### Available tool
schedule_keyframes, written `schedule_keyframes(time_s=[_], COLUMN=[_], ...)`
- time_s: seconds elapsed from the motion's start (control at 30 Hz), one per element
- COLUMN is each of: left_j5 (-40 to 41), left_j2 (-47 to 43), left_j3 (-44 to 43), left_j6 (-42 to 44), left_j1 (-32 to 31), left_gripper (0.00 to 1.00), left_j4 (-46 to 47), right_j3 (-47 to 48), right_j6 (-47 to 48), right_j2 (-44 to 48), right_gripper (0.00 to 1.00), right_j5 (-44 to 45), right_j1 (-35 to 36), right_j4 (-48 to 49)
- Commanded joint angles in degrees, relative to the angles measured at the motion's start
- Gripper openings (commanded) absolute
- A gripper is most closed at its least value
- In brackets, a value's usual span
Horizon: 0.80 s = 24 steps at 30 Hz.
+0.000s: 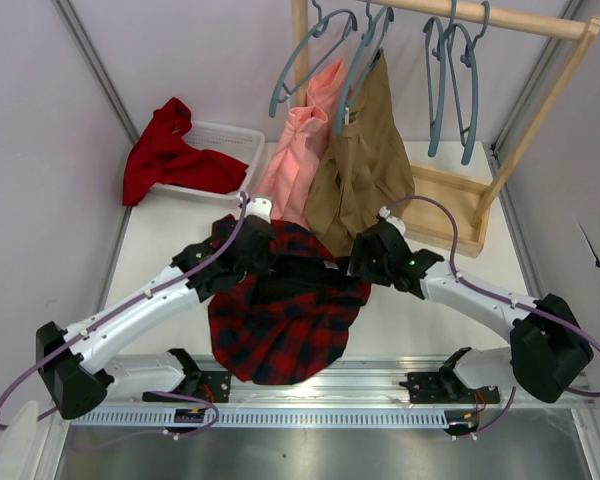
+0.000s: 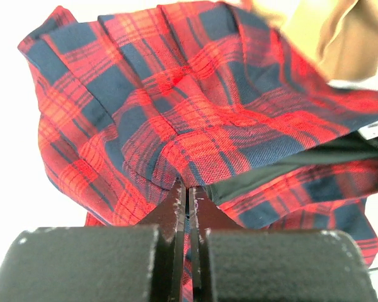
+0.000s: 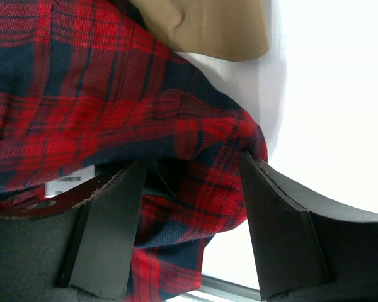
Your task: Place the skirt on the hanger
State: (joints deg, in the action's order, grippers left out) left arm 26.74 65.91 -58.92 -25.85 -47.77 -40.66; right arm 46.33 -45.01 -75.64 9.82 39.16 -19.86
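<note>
The red-and-black tartan skirt (image 1: 285,320) hangs between my two arms above the table's near edge, its dark lining showing at the waist. My left gripper (image 1: 252,252) is shut on the skirt's left waist edge (image 2: 195,151); in the left wrist view the jaws pinch cloth at the tips (image 2: 188,192). My right gripper (image 1: 365,262) is open, its fingers either side of the skirt's right waist edge (image 3: 208,163). Several blue-grey hangers hang on the wooden rail; the empty ones hang at its right end.
A pink garment (image 1: 295,150) and a tan garment (image 1: 365,160) hang from the wooden rack (image 1: 500,20), close behind the grippers. Two empty hangers (image 1: 455,80) hang at the right. A plain red cloth (image 1: 170,155) lies over a white basket (image 1: 230,140) at back left.
</note>
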Motion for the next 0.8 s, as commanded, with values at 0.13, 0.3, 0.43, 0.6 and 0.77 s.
schedule_keyframes(time_s=[0.13,0.3,0.43,0.6,0.77], left_j5=[0.0,-0.1,-0.3,-0.6,-0.6], left_j2=[-0.7,-0.3,-0.5,-0.6,-0.8], left_j3=[-6.4,-7.4,-8.0,-8.1,-9.2], left_j6=[2.0,2.1,2.2,2.6,2.4], left_j1=[1.4,2.0,2.9,3.1,3.8], left_gripper=[0.00,0.00,0.00,0.00,0.00], left_j4=[-0.4,-0.4,-0.2,0.1,-1.3], right_j3=[0.0,1.6,2.7,1.9,3.0], right_j6=[0.6,2.3,3.5,3.8,3.5], right_j2=[1.4,1.1,0.2,-2.3,-3.5], right_gripper=[0.75,0.85,0.84,0.77,0.27], right_j5=[-1.7,-2.4,-0.4,0.0,1.6], right_j1=[1.2,2.8,4.3,4.5,4.7], right_j4=[-2.6,-4.3,-7.3,-7.3,-8.3])
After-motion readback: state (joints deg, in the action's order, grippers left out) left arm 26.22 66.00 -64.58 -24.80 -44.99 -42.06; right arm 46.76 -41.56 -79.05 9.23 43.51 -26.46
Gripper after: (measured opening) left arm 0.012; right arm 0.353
